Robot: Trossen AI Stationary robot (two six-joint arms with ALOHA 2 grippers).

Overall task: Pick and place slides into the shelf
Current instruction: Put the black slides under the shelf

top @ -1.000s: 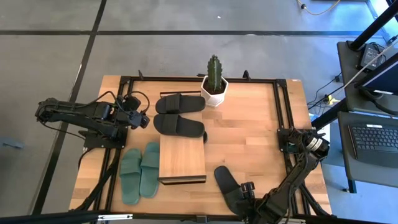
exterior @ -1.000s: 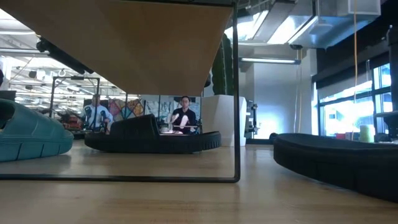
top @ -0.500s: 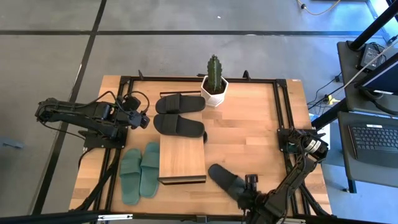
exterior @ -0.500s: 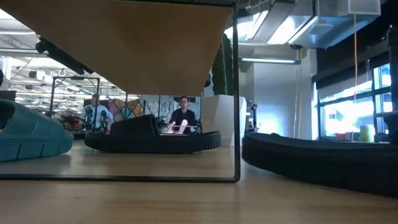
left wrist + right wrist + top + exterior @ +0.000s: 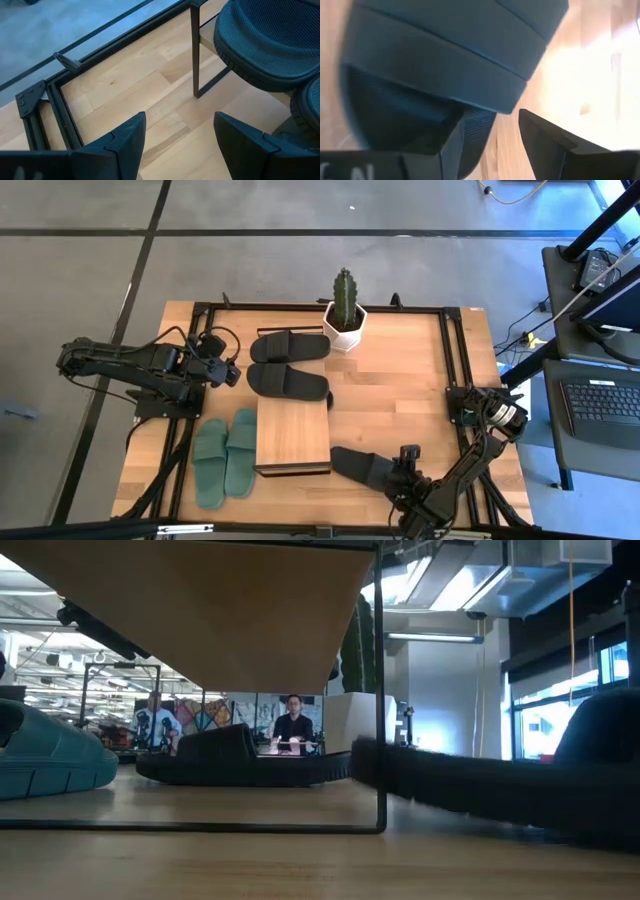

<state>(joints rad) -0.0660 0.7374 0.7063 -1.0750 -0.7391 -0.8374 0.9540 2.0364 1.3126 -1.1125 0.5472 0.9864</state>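
Since one second ago the black slide [image 5: 362,468] has travelled across the near edge of the table [image 5: 400,380] toward the shelf [image 5: 292,435], and its heel end now lies just beside the shelf's near right corner. At its strap end is the right gripper [image 5: 405,480]: in the right wrist view the two fingers [image 5: 542,135] stand on both sides of the sole, not yet closed on it. My judgement is that the slide is light and a little soft, so it can bend or swing; taking it by the edge of the sole seems good, while the wide strap would also give a grip.

Left of the shelf, the green pair [image 5: 225,457] lies side by side. On top of the shelf, two more black slides [image 5: 290,365] lie near the cactus pot [image 5: 344,320]. Far left, the left gripper [image 5: 228,372] waits with its fingers spread apart and holds nothing.
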